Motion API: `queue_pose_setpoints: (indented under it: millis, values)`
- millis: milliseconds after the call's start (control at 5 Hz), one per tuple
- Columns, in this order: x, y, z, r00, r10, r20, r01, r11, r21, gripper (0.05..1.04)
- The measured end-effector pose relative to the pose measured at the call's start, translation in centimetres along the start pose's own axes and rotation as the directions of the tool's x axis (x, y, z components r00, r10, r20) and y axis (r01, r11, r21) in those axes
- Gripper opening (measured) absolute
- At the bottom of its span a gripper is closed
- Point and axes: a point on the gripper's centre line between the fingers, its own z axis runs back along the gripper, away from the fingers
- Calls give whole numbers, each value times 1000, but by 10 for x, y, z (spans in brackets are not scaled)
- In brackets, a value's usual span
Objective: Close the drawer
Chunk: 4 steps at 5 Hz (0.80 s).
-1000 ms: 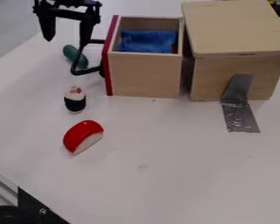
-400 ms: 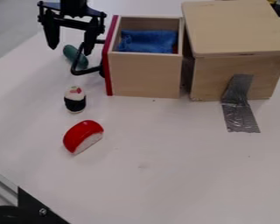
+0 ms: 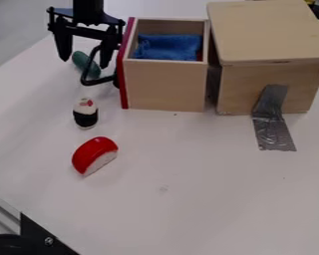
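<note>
The wooden drawer (image 3: 165, 84) stands pulled out at 12 o'clock in the view, its red front (image 3: 123, 82) facing 9 o'clock and the wooden cabinet (image 3: 265, 37) just beside it toward 3 o'clock. The gripper (image 3: 84, 62) hangs between 10 and 11 o'clock, fingers spread, by the black handle (image 3: 97, 81); whether they touch cannot be told.

The drawer looks light and stiff, with only a soft blue cloth (image 3: 167, 47) inside, so it should slide readily. No grip seems needed: a steady push toward 3 o'clock, low and central on the front, suits it best. The smooth handle could slip or turn under an off-centre push, skewing the drawer.
</note>
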Motion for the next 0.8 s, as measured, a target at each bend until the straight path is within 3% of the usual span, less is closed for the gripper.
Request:
queue_pose_setpoints:
  millis: [800]
  values:
    - [-4,-12,-1,999,-30,14,30,1000,-2,1000]
